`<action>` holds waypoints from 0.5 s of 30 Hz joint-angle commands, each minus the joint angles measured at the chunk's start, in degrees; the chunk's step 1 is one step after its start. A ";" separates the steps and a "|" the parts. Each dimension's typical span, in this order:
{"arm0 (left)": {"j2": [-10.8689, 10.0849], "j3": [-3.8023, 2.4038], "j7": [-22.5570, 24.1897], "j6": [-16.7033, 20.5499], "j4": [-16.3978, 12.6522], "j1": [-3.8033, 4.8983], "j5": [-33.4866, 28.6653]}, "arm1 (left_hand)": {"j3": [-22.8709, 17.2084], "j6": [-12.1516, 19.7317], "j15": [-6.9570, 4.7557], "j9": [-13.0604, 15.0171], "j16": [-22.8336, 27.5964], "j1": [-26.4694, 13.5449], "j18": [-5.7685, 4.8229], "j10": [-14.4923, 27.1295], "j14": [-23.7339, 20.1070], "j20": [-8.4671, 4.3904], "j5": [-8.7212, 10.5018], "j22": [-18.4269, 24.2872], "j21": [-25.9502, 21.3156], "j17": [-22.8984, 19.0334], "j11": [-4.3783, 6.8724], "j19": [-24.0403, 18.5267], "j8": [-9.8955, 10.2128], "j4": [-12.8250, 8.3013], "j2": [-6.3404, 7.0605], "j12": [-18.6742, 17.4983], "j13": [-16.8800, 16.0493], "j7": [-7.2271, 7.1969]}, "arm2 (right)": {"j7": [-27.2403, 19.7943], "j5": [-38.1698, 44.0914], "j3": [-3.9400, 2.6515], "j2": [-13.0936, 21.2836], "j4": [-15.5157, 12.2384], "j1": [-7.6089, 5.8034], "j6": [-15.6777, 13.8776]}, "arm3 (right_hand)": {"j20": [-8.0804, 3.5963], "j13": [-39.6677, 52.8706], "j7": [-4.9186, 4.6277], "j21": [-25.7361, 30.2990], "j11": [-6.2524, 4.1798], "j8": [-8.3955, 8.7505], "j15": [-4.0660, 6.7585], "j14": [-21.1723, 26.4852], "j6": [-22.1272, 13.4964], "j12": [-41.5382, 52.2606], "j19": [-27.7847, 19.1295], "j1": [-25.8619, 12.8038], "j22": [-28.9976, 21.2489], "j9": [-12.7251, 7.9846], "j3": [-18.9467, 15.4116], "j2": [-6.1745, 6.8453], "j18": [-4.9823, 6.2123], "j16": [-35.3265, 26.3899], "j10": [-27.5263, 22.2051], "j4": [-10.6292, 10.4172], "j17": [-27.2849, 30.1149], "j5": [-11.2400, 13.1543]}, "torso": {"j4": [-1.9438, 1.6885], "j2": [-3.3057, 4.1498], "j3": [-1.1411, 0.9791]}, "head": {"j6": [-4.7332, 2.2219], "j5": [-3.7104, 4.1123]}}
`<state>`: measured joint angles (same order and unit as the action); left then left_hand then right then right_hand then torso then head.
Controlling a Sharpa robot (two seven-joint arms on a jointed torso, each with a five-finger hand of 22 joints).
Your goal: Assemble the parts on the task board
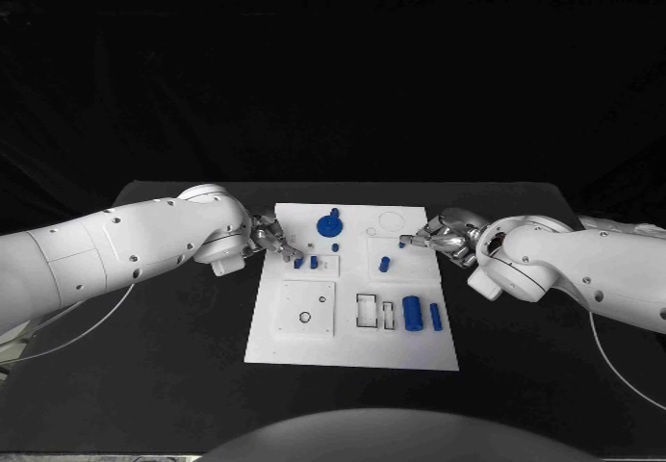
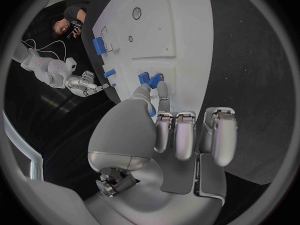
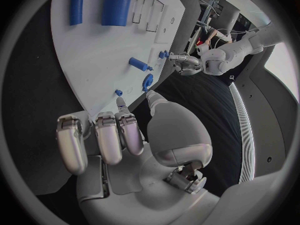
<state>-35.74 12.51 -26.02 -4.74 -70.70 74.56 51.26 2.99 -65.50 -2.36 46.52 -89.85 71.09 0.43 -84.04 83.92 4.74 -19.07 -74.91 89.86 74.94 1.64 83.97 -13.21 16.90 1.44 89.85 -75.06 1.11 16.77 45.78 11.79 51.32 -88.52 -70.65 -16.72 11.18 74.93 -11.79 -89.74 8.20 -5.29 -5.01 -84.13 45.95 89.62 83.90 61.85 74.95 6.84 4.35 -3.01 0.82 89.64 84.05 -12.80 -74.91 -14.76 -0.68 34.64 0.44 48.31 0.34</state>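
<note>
The white task board (image 1: 354, 337) lies mid-table with small blue parts on it. My left hand (image 1: 273, 238) reaches over the board's left edge. Its thumb and a finger (image 2: 163, 91) are pressed together at the left one of two blue pegs (image 2: 149, 78). My right hand (image 1: 437, 236) is at the board's right edge. Its thumb and forefinger are stretched out and apart, holding nothing. The fingertip (image 3: 119, 103) is next to a tiny blue part (image 3: 118, 92). A blue gear-like part (image 1: 330, 226) stands at the far end.
Two blue cylinders (image 1: 422, 315) lie near the board's front right, beside rectangular slots (image 1: 368, 310). A small ring (image 1: 305, 317) sits on the raised square at the front left. A blue peg (image 1: 383, 262) stands mid-board. Black table surrounds the board.
</note>
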 commanded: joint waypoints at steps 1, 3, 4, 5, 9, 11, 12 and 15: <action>0.02 -0.03 0.51 -0.40 -0.10 0.03 0.07 | 0.07 0.19 -0.51 -0.10 -0.15 0.07 -0.43 -5.96 6.08 -0.36 0.34 -15.09 0.14 15.06 0.27 6.03 -0.02 -0.02 -0.12 0.15 -14.94 0.05 | -0.36 0.45 0.00 -0.10 0.04 0.05 0.74 | 0.44 15.07 -0.83 -0.26 0.48 -0.39 -0.43 -5.87 -0.30 0.38 6.10 0.03 15.05 0.08 -0.42 -0.42 -0.82 0.36 5.95 0.03 -15.09 -0.29 | -0.03 -0.01 0.01 | 0.02 -0.03; -0.01 -0.03 0.67 -0.33 -0.10 0.03 0.07 | 0.07 0.20 -0.51 -0.10 -0.15 0.07 -0.43 -5.96 6.08 -0.36 0.34 -15.09 0.14 15.06 0.27 6.03 -0.02 -0.02 -0.13 0.15 -14.94 0.05 | -0.36 0.46 0.00 -0.15 0.08 0.06 0.76 | 0.44 15.07 -0.83 -0.26 0.48 -0.39 -0.43 -5.87 -0.30 0.38 6.10 0.03 15.05 0.08 -0.42 -0.42 -0.82 0.36 5.95 0.03 -15.09 -0.29 | -0.03 -0.02 0.01 | 0.07 0.02; -0.02 -0.03 0.75 -0.31 -0.10 0.03 0.07 | 0.13 0.22 -0.51 -0.11 -0.15 -0.10 -0.43 -5.96 6.08 -0.36 0.31 -15.09 0.14 15.06 0.24 6.03 0.00 0.00 -0.18 0.15 -14.94 0.09 | -0.36 0.48 0.00 -0.17 0.10 0.06 0.77 | 0.44 15.07 -0.83 -0.26 0.48 -0.39 -0.43 -5.87 -0.30 0.38 6.10 0.03 15.05 0.08 -0.42 -0.42 -0.82 0.36 5.95 0.03 -15.09 -0.29 | 0.01 -0.05 0.02 | 0.11 0.03; -0.03 -0.03 0.84 -0.27 -0.10 0.03 0.06 | 0.20 0.24 -0.51 -0.13 -0.15 -0.24 -0.43 -5.96 6.08 -0.36 0.30 -15.09 0.14 15.06 0.21 6.03 0.02 0.00 -0.21 0.15 -14.94 0.12 | -0.36 0.50 0.00 -0.19 0.11 0.07 0.78 | 0.44 15.07 -0.83 -0.26 0.48 -0.39 -0.43 -5.87 -0.30 0.38 6.10 0.03 15.05 0.08 -0.42 -0.42 -0.82 0.36 5.95 0.03 -15.09 -0.29 | 0.01 -0.05 0.01 | 0.12 0.02; -0.04 -0.03 1.21 -0.12 -0.09 0.03 -0.06 | 0.43 0.26 -0.50 -0.15 -0.15 -0.63 -0.43 -5.96 6.08 -0.36 0.22 -15.09 0.14 15.06 0.15 6.03 0.04 0.01 -0.21 0.15 -14.94 0.18 | -0.37 0.58 0.01 -0.25 0.15 0.10 0.78 | 0.44 15.07 -0.83 -0.26 0.48 -0.39 -0.43 -5.87 -0.30 0.38 6.10 0.03 15.05 0.08 -0.42 -0.42 -0.82 0.36 5.95 0.03 -15.09 -0.29 | 0.02 -0.03 0.02 | 0.12 0.06; -0.04 -0.03 1.36 -0.13 -0.09 0.03 -0.31 | 0.69 0.25 -0.50 -0.16 -0.15 -1.06 -0.43 -5.96 6.08 -0.37 0.13 -15.09 0.14 15.06 0.10 6.03 0.04 0.01 -0.20 0.15 -14.94 0.23 | -0.38 0.61 0.01 -0.27 0.17 0.12 0.77 | 0.44 15.07 -0.83 -0.26 0.48 -0.39 -0.43 -5.87 -0.30 0.38 6.10 0.03 15.05 0.08 -0.42 -0.42 -0.82 0.36 5.95 0.03 -15.09 -0.29 | 0.00 -0.02 0.03 | 0.06 0.09; -0.05 -0.03 1.42 -0.13 -0.08 0.03 -0.53 | 0.69 0.25 -0.50 -0.16 -0.15 -1.06 -0.43 -5.96 6.08 -0.37 0.13 -15.09 0.14 15.06 0.10 6.03 0.04 0.01 -0.20 0.15 -14.94 0.23 | -0.38 0.62 0.01 -0.28 0.17 0.13 0.77 | 0.44 15.07 -0.83 -0.26 0.48 -0.39 -0.43 -5.87 -0.30 0.38 6.10 0.03 15.05 0.08 -0.42 -0.42 -0.82 0.36 5.95 0.03 -15.09 -0.29 | 0.00 -0.01 0.02 | 0.03 0.08; -0.07 -0.03 1.66 0.06 -0.08 0.03 -0.93 | 1.00 0.25 -0.50 -0.18 -0.15 -1.59 -0.43 -5.96 6.08 -0.37 0.04 -15.09 0.14 15.06 0.04 6.03 0.04 0.01 -0.22 0.15 -14.94 0.28 | -0.39 0.65 0.01 -0.31 0.19 0.16 0.78 | 0.44 15.07 -0.83 -0.26 0.48 -0.39 -0.43 -5.87 -0.30 0.38 6.10 0.03 15.05 0.08 -0.42 -0.42 -0.82 0.36 5.95 0.03 -15.09 -0.29 | 0.02 -0.04 0.02 | 0.01 0.04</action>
<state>-35.86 12.51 -25.48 -4.66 -70.70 74.56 51.07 3.71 -65.50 -2.36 46.41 -89.85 70.06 0.42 -84.04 83.92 4.74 -19.07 -74.91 89.86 74.93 1.64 83.97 -13.21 16.95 1.05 89.85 -75.06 1.11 16.75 45.85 11.79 51.06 -88.35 -70.55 -16.71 11.18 74.92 -11.79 -89.74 8.20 -5.29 -5.01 -84.13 45.95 89.62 83.90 61.85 74.93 6.83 4.36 -3.01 0.81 89.64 84.05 -12.80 -74.90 -14.76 -0.68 34.60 0.46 48.38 0.41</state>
